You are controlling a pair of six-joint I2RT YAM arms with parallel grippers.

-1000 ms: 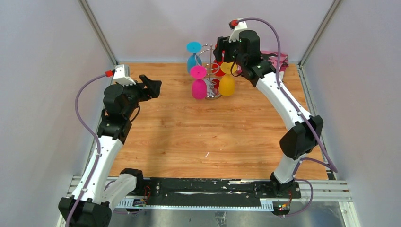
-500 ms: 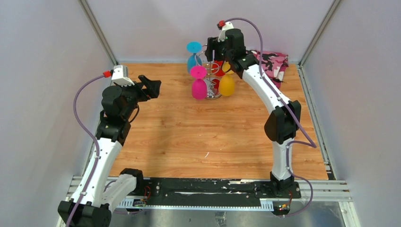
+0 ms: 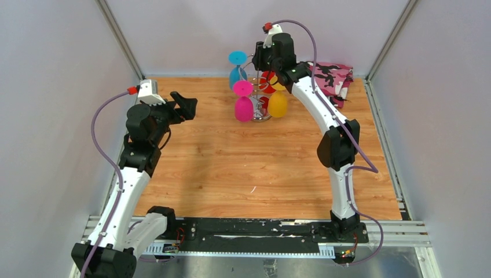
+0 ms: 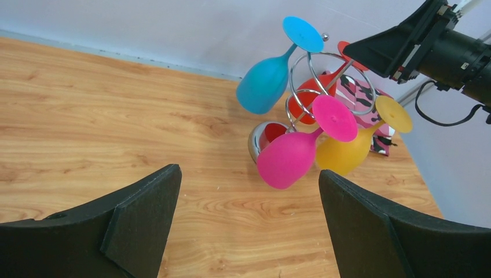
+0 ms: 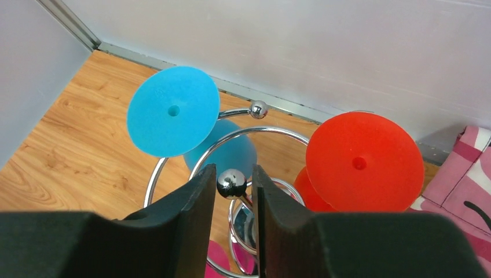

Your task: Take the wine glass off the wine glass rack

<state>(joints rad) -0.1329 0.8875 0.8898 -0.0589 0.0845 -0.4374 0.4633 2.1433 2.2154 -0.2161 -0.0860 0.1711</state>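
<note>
We are hovering our right hand (image 5: 234, 169), nearly closed around the ball tip of the wine glass rack (image 4: 256, 143) (grip unclear), which is carrying 4 wine glasses (image 4: 288, 157) at the far edge of the wood-grain desk (image 3: 231, 168) between pale walls (image 3: 58, 87), our left hand (image 4: 249, 175) gaping open.

Wine glasses: four. One blue glass (image 4: 263, 86), one pink glass (image 4: 286, 159), one yellow glass (image 4: 343, 153), one red glass (image 5: 365, 162).
Rack (image 4: 255, 142): one.
Chrome balls (image 5: 257, 109) on the rack, in the right wrist view: two.
Cloth (image 3: 333, 74), pink patterned: one.
Arms: two. Left arm (image 3: 130, 174), right arm (image 3: 324, 110).
Grippers: two. Left gripper (image 3: 188, 107), right gripper (image 5: 234, 174), two fingers each.
</note>
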